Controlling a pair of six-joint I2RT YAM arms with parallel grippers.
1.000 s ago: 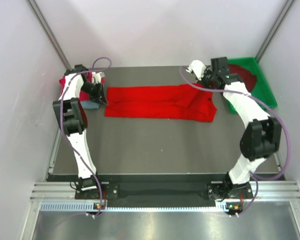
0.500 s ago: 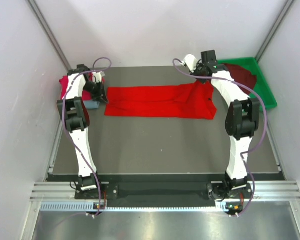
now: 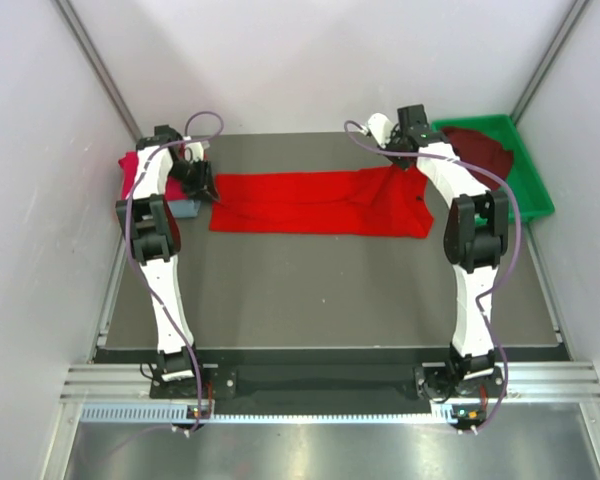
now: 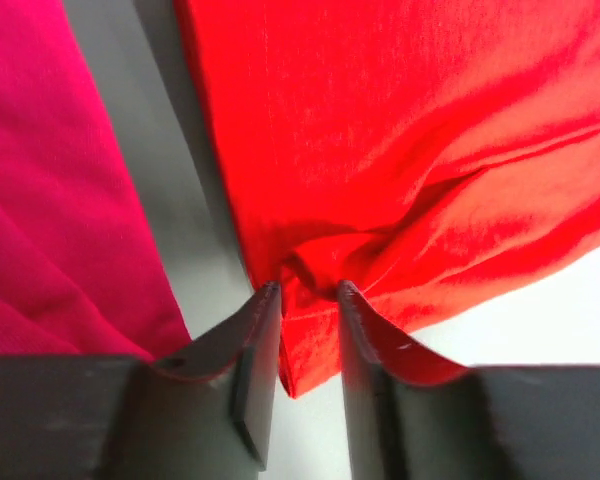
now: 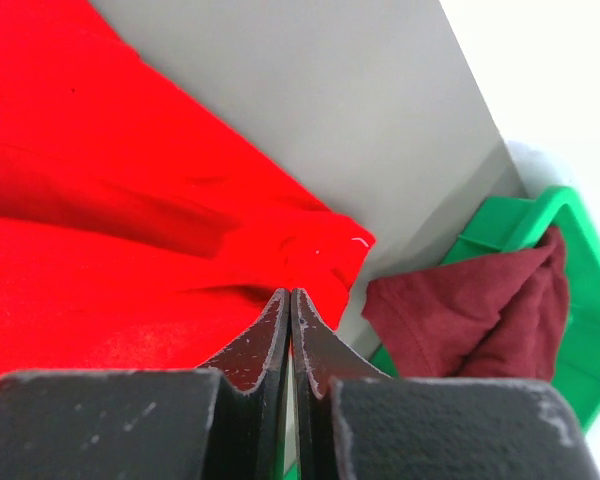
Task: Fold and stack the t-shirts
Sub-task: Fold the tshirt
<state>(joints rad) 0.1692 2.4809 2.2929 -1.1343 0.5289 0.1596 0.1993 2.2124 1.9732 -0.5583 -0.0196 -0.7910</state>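
"Red cloth in the centre: what was it, and where?"
"The bright red t-shirt, folded into a long band across the far half of the table. The left gripper stood at its left end, jaws a little apart with a pucker of the red cloth between them."
"And at the other end?"
"The right gripper hung over the far right corner, jaws pressed together; whether they nipped any cloth could not be told."
"What lay around it?"
"Left: the crimson-pink t-shirt, just beside the band and partly hidden by the left arm, with the grey-blue t-shirt showing at its near edge. Right: the dark maroon t-shirt, bunched in the green tray at the table's far right corner, the right arm hiding part of the tray's left rim."
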